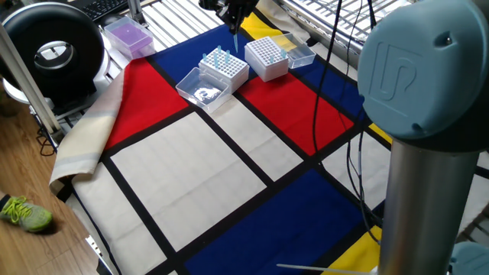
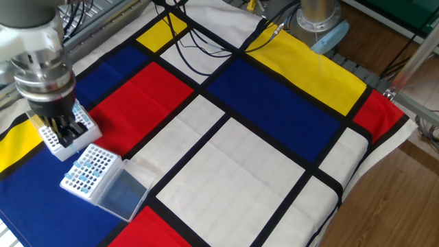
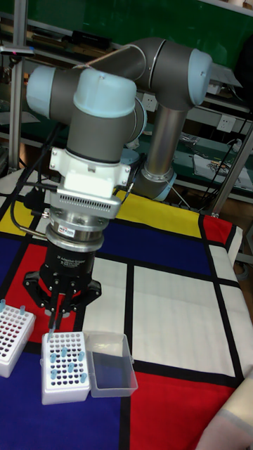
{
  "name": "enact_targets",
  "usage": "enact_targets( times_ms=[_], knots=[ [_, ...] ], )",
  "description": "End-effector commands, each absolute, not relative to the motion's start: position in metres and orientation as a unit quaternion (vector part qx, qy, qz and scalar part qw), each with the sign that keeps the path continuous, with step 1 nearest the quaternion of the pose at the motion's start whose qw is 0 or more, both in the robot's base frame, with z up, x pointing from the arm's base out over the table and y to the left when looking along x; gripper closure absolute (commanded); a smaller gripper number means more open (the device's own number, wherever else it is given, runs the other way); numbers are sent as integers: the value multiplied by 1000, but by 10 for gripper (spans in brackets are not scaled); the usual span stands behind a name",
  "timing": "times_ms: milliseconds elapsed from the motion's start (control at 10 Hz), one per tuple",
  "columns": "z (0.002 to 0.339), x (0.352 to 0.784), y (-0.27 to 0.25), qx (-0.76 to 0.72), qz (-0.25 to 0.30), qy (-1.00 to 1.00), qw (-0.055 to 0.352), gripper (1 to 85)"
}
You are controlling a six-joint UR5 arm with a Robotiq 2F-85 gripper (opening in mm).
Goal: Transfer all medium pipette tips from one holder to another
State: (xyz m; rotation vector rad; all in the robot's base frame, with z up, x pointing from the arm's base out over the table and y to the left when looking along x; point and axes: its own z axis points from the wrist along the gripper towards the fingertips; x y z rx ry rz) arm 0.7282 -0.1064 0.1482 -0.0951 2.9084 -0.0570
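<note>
Several medium pipette tips (image 1: pixel 219 56) stand pale blue in a white holder (image 1: pixel 225 70) whose clear lid (image 1: pixel 200 91) lies open beside it. The same holder (image 2: pixel 86 171) (image 3: pixel 64 367) shows in the other two views. A second white holder (image 1: pixel 266 56) (image 2: pixel 63 134) (image 3: pixel 14 337) stands right next to it. My gripper (image 1: pixel 234 23) (image 2: pixel 66 132) (image 3: pixel 55 306) hangs above the two holders, toward the second one. It is shut on one thin tip (image 3: pixel 52 320) that points down from the fingers.
A purple tip box (image 1: pixel 128 35) sits at the far left edge of the cloth, next to a black round machine (image 1: pixel 53 50). Black cables (image 1: pixel 321 69) trail across the cloth on the right. A large grey arm column (image 1: pixel 428 153) fills the near right.
</note>
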Motion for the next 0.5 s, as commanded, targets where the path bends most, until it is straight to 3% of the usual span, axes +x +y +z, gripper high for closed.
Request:
enact_targets(
  times_ms=[0,400],
  knots=[
    [161,721,-125,-40,-23,992,114,843],
    [155,701,-158,-54,-14,992,117,843]
  ],
)
